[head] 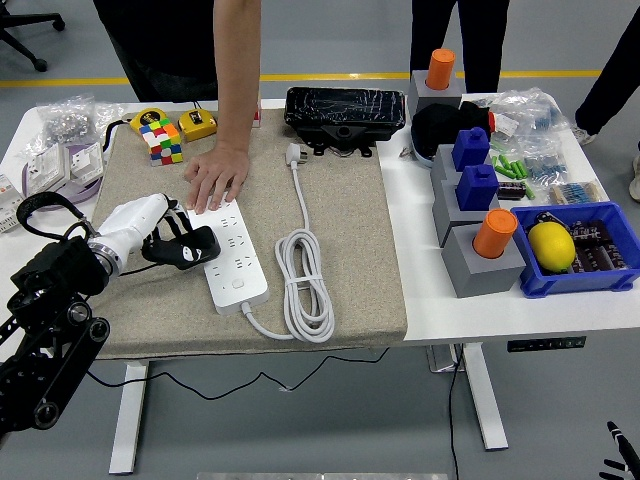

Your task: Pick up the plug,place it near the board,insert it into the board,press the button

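A white power strip [236, 262] lies on the beige mat [340, 215], its cord coiled [306, 283] beside it and ending in a white plug [293, 153] at the mat's far side. My left hand [186, 247] comes in from the left with its black fingers curled around a dark plug, right against the strip's left edge. Plug and fingers are hard to tell apart. A person's hand [216, 180] rests flat on the strip's far end. Only a tip of my right hand [619, 457] shows at the bottom right corner.
A colour cube [160, 140] and yellow tape measure [197, 124] sit at the mat's far left, and a black box [345, 112] at the back. Grey stands with blue and orange blocks [478, 200] and a blue bin [575, 250] with a lemon are on the right.
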